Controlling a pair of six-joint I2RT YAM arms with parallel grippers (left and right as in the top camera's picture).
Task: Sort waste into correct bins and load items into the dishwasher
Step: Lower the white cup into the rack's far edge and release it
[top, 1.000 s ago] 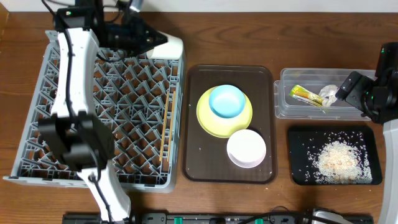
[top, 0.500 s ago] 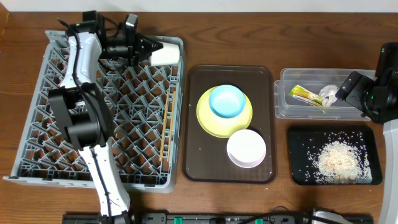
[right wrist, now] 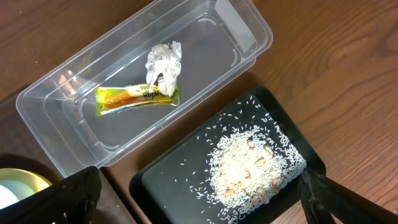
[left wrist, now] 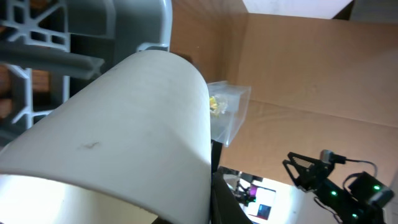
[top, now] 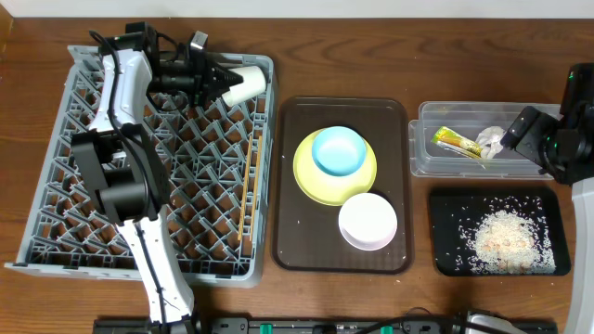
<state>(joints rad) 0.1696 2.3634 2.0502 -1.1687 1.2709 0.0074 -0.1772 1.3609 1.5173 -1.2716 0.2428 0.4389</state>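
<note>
White cup [top: 243,82] was clamped in your left gripper [top: 215,78], held sideways over the far right corner of the grey rack [top: 70,195], close to its wall. If you released it there, I think it could roll, or tip over the rim onto the table, because its round side fits no cell. Your right gripper [top: 516,132] stood wide open and empty, over the clear tub [top: 419,158] on the right.

Robotics test bench: wooden table [top: 371,65], cardboard backdrop [left wrist: 298,62].
</note>
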